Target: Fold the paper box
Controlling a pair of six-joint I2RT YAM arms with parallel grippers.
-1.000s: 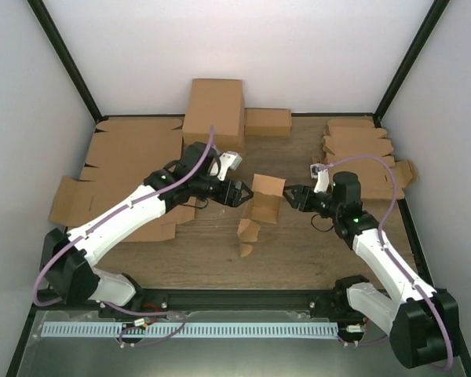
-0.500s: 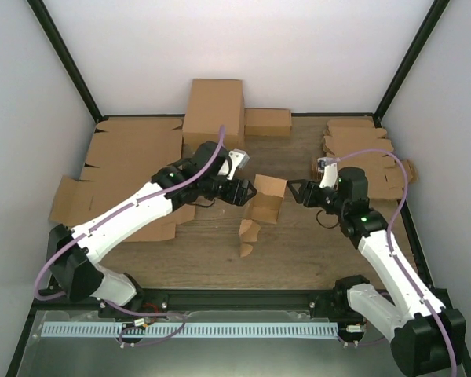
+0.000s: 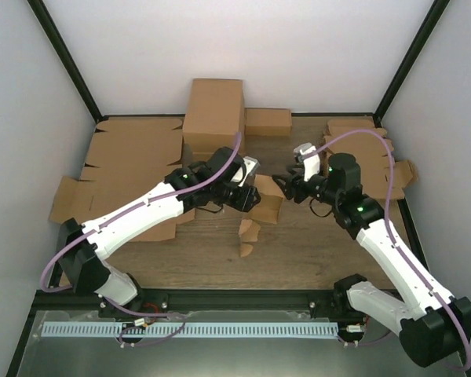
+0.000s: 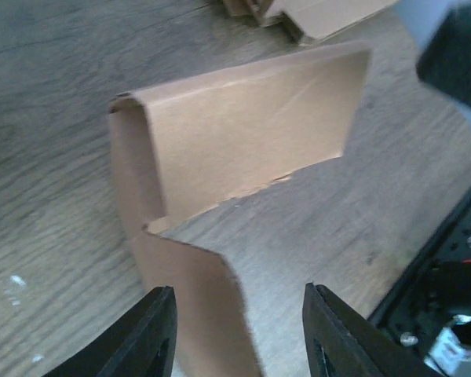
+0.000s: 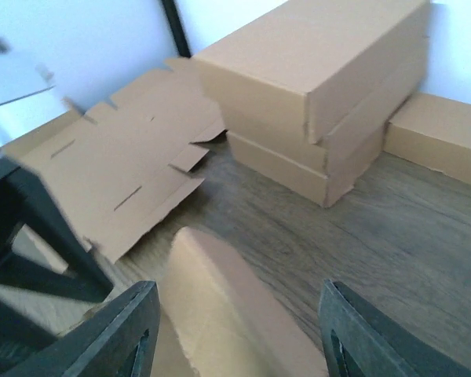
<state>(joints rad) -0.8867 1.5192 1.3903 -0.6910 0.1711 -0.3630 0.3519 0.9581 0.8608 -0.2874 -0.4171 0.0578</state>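
L claw (image 4: 239, 298) released, above paper box (image 4: 243, 133). R claw (image 5: 239, 294) released; box flap beyond its fingers. Box on counter (image 4: 55, 86).

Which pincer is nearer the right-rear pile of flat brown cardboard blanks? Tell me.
Right. The right pincer is left of the pile; left pincer lies farther left, past the brown paper box.

Bright, even overhead light; soft shadows on the table (image 3: 314, 243). The right wrist view is blurred, worst at the near fingers (image 5: 118, 330).
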